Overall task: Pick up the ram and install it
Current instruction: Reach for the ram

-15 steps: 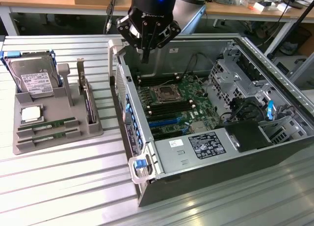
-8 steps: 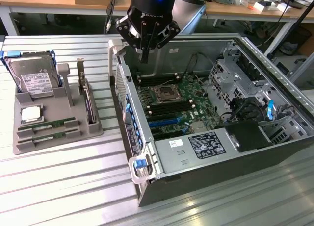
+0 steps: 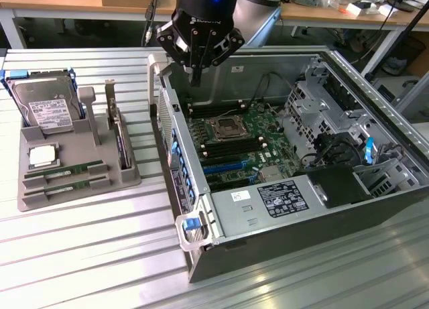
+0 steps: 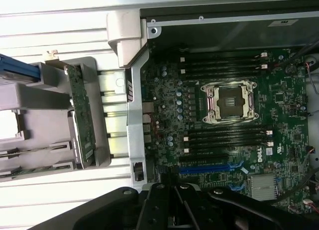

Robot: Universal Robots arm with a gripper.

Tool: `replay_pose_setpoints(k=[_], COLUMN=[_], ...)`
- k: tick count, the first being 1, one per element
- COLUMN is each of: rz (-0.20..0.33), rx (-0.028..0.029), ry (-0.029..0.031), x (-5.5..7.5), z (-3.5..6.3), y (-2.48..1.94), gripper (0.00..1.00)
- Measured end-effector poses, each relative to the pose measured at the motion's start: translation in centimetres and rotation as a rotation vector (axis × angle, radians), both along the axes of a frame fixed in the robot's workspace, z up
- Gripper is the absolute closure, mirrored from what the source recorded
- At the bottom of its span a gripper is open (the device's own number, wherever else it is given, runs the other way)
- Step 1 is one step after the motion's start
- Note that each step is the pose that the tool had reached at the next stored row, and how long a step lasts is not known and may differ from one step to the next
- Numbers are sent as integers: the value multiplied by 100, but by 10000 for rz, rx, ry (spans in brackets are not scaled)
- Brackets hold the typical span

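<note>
Pincer: pressed together, nothing seen between its fingers; it hangs pointing down over the rim of the open case, on the side that faces the tray
Ram: two green sticks standing on their long edges, side by side, in slots of the grey tray, not yet picked up
Tray's place: on the desk towards the edge on the exterior view's left, just beside the case
Way from pincer to ram: towards the exterior view's left and towards the desk edge nearest that camera, well apart and lower
Ram's long axis: roughly along the exterior view's left-to-right, the end nearer the case tipped slightly away from the camera; one stick parallel to the other
In between: an expansion card stands on edge in the tray, between the sticks and the case
Arm: the only one, so no choice of side
Memory slots: on the motherboard, inside the case, near the pincer
</note>
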State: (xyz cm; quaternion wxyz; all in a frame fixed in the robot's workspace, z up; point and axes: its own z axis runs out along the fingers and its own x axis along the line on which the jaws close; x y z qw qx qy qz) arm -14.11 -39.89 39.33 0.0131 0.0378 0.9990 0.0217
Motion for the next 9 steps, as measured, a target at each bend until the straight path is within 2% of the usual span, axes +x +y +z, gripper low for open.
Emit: replay_pose_setpoints(k=[9], rz=[0], rx=[0], ry=[0], x=[-42], z=[0], y=[0], gripper=[90])
